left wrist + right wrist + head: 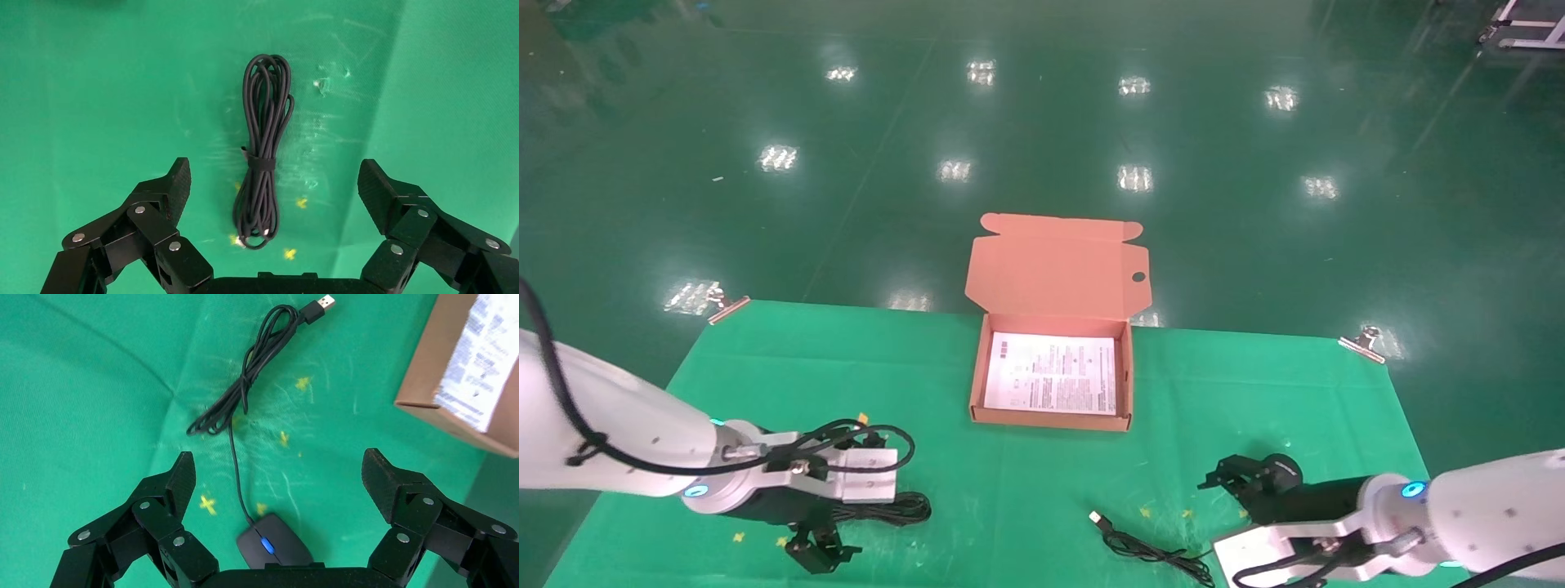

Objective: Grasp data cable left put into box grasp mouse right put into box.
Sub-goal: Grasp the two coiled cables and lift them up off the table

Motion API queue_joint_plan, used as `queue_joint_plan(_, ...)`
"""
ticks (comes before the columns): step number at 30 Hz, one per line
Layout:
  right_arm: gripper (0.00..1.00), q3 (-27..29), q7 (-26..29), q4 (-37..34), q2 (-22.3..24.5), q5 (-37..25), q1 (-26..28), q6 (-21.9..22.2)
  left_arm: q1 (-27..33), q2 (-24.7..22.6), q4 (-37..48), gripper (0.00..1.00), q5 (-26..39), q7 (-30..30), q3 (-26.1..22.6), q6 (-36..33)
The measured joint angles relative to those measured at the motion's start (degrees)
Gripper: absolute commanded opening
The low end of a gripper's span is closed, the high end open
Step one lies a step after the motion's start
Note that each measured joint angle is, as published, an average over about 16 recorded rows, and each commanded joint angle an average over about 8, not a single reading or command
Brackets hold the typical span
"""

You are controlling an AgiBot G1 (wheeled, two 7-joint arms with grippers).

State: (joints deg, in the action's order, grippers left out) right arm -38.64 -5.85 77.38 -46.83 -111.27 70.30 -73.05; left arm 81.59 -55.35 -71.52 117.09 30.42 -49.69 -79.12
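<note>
The left hand (272,184) is held spread wide over the data cable (263,153), nothing gripped. Loose loops could be missed or snagged if closure lands off the strap. The right hand (278,478) is likewise spread above the mouse (274,542).

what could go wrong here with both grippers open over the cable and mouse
1. The left gripper hangs open over the cable. Only one small strap binds its loops, so a grasp off the middle could let them sag and catch on the box wall.
2. The right gripper is open above the mouse. Its cord trails loose to the plug and may drag or hang outside the box.
</note>
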Motion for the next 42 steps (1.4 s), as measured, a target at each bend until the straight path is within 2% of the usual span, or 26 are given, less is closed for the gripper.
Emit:
queue_joint_plan(6,1.00,-0.87,5.87,-1.07,-2.98,-3.88,-1.35,2.00,-0.24,-2.34,8.67,1.00,0.28,-0.45,0.23,2.75)
queue_joint_plan(12,1.00,-1.27,10.26,-4.02,-5.94,-5.50,-1.79,2.86,0.38,-4.64,20.22,1.00,-1.55,-3.73,1.26,5.90)
queue_joint_plan(22,1.00,-1.93,11.79,-12.28,-10.46,-6.71,-1.02,4.62,2.57,-8.09,37.10,1.00,-4.21,-11.87,2.85,10.89)
queue_joint_plan(24,1.00,-2.16,11.41,-13.95,-11.21,-7.15,-0.76,5.07,2.97,-8.61,39.58,0.90,-4.58,-13.39,3.07,11.60)
queue_joint_plan(25,1.00,-2.28,11.22,-14.73,-11.55,-7.37,-0.63,5.30,3.16,-8.85,40.70,0.79,-4.74,-14.08,3.17,11.93)
queue_joint_plan(26,0.95,-2.39,11.00,-15.44,-11.86,-7.61,-0.51,5.52,3.33,-9.05,41.68,0.66,-4.88,-14.69,3.26,12.21)
queue_joint_plan(30,0.46,-2.81,10.26,-17.69,-12.80,-8.38,-0.12,6.18,3.85,-9.66,44.56,0.16,-5.33,-16.62,3.50,12.99)
queue_joint_plan(31,0.34,-2.90,10.11,-18.09,-12.96,-8.53,-0.04,6.29,3.95,-9.76,45.05,0.07,-5.42,-16.96,3.54,13.11)
queue_joint_plan(32,0.21,-2.98,9.98,-18.42,-13.10,-8.66,0.03,6.38,4.02,-9.84,45.44,0.01,-5.49,-17.24,3.57,13.20)
queue_joint_plan(33,0.09,-3.04,9.88,-18.69,-13.21,-8.78,0.08,6.46,4.08,-9.90,45.77,0.00,-5.55,-17.47,3.60,13.26)
queue_joint_plan(34,0.01,-3.08,9.83,-18.90,-13.29,-8.86,0.12,6.53,4.13,-9.94,46.00,0.00,-5.60,-17.64,3.62,13.30)
queue_joint_plan(42,0.00,-3.12,9.79,-19.00,-13.33,-8.90,0.18,6.56,4.19,-9.96,46.05,0.00,-5.68,-17.69,3.64,13.32)
